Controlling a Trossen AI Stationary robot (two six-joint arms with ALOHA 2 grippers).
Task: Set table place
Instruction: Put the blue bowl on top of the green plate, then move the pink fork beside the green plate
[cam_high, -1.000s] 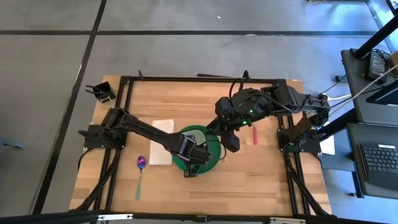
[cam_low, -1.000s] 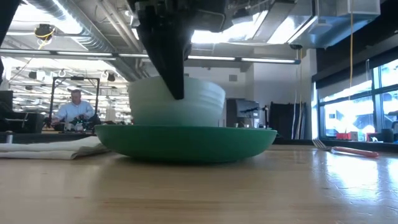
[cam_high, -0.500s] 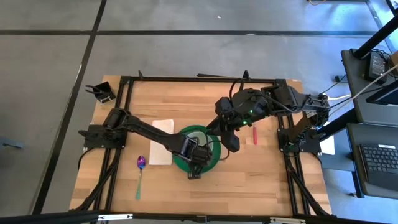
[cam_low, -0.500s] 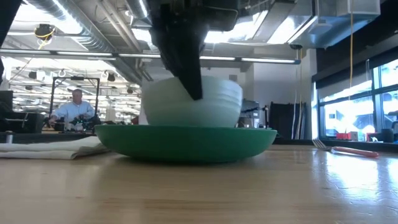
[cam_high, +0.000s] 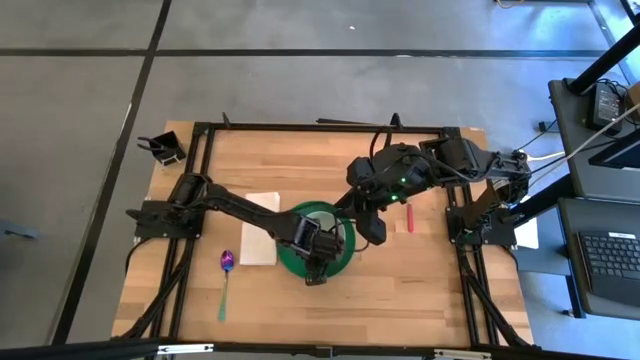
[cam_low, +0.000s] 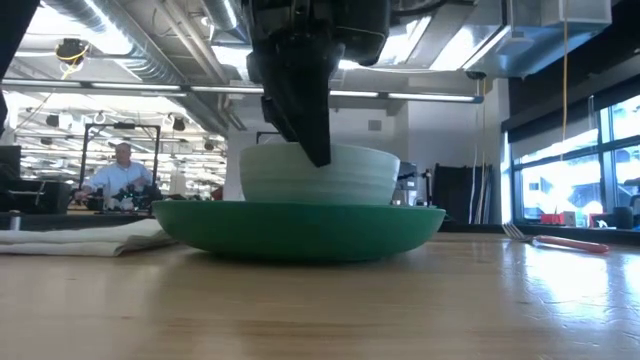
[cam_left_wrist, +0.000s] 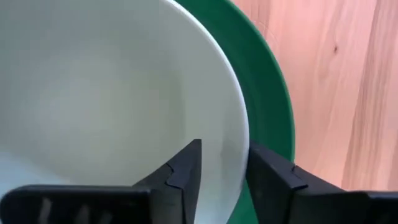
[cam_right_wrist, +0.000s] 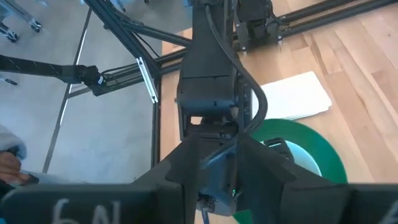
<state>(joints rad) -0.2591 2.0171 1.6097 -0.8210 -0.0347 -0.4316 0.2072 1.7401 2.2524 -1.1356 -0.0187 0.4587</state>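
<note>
A white bowl (cam_low: 350, 180) stands upright in a green plate (cam_low: 300, 230) at the middle of the table (cam_high: 420, 290). My left gripper (cam_left_wrist: 224, 180) points down over the bowl's near-right rim (cam_left_wrist: 244, 134). It is open, one finger inside the bowl and one outside, with the rim between them. My right gripper (cam_high: 375, 232) hangs above the plate's right edge, open and holding nothing; its wrist view looks down on the left arm. A white napkin (cam_high: 260, 240) lies left of the plate. A spoon (cam_high: 226, 275) lies left of the napkin.
A fork with a red handle (cam_high: 408, 215) lies on the table right of the plate, close by my right gripper. A small black holder (cam_high: 165, 148) sits off the far left corner. Beyond the table a person (cam_low: 120, 175) sits in the room.
My left gripper has carried the bowl a little toward the table's right edge across the plate and lowered it, so it now sits level in the plate. The gripper has then opened off the rim. My right arm has kept still.
</note>
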